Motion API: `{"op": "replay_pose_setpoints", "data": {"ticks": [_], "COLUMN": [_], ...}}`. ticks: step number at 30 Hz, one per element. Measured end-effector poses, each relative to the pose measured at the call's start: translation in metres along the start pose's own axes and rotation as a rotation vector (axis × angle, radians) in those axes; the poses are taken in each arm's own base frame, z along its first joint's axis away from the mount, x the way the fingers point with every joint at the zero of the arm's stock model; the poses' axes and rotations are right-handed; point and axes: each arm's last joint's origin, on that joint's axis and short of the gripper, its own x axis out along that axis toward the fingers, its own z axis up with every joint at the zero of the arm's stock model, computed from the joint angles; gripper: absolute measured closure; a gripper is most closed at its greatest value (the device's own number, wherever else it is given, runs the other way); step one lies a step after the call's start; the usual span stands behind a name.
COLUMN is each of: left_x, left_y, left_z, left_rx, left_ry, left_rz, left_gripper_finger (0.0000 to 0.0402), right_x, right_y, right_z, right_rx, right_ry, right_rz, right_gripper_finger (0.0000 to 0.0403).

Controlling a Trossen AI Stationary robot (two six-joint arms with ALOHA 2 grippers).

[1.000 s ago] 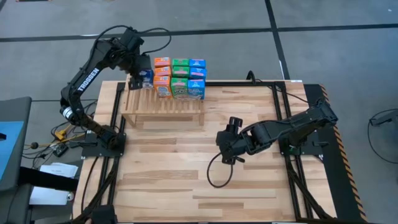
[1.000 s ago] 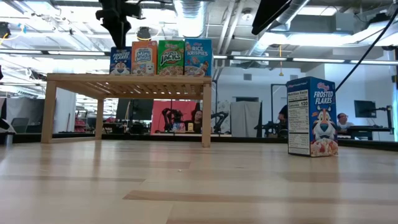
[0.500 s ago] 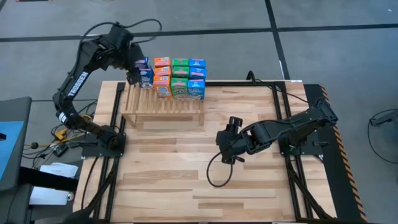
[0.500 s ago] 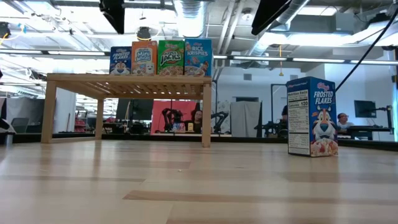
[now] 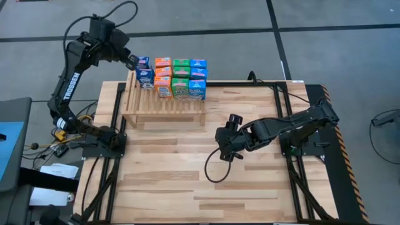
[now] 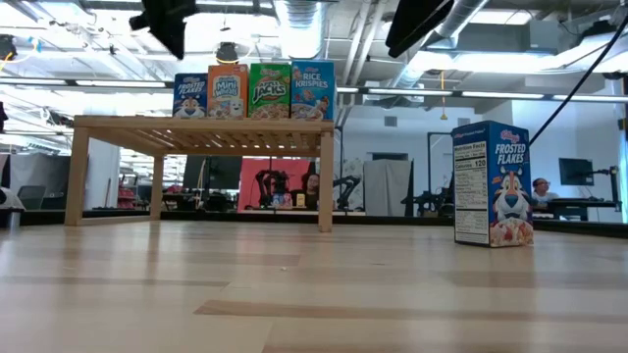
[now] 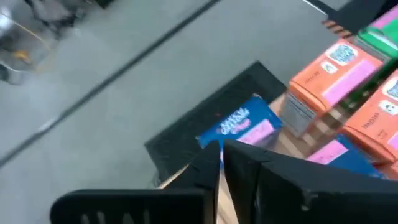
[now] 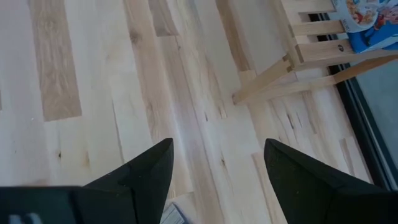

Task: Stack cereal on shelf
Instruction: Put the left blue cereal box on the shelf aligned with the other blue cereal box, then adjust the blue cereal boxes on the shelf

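Note:
Several cereal boxes (image 5: pixel 178 78) in blue, orange and green stand upright on the far part of the slatted shelf (image 5: pixel 165 106); the low view shows a row of them (image 6: pixel 255 90) on its top. One more cereal box (image 6: pixel 491 184) stands on the table to the right of the shelf; in the high view my right arm hides it. My left gripper (image 5: pixel 131 62) hangs shut and empty above and beyond the shelf's far left corner, near the blue box (image 7: pixel 239 127). My right gripper (image 5: pixel 224 145) hovers open over the table's middle.
Black frame rails (image 5: pixel 281 112) run along the table's left and right sides. A dark cable loop (image 5: pixel 215 174) lies under my right arm. Bare planks (image 5: pixel 175 162) stretch in front of the shelf. The near half of the shelf top (image 5: pixel 164 100) carries no boxes.
My left gripper has drawn back from the blue box at the shelf's left end, going up and toward the table's far left corner. My right gripper has shifted a little toward the table's left edge. The boxes stand where they stood.

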Motion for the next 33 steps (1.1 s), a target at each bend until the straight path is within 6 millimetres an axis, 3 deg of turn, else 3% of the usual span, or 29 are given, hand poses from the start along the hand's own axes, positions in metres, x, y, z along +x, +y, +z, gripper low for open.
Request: {"op": "replay_pose_setpoints", "data": {"ticks": [5,15,20,33], "left_x": [0.020,0.051,0.067,0.081], "left_y": [0.008,0.014,0.009,0.004], "left_z": [-0.021,-0.054,-0.061,-0.071], "left_rx": [-0.062,-0.148,-0.175,-0.202], "left_ry": [0.092,0.072,0.062,0.075], "left_rz": [-0.033,-0.080,-0.134,-0.192], "left_gripper_finger": [0.0401,0.0401,0.0401,0.0401], "right_x": [0.000,0.005,0.006,0.006], "right_y": [0.000,0.001,0.000,-0.001], "right_z": [0.000,0.003,0.003,0.003], "right_rx": [0.001,0.012,0.016,0.016], "right_ry": [-0.003,-0.007,-0.007,-0.008], "right_rz": [0.001,-0.003,-0.005,-0.004], "right_gripper_finger": [0.0127,0.0127,0.0127,0.0127]}}
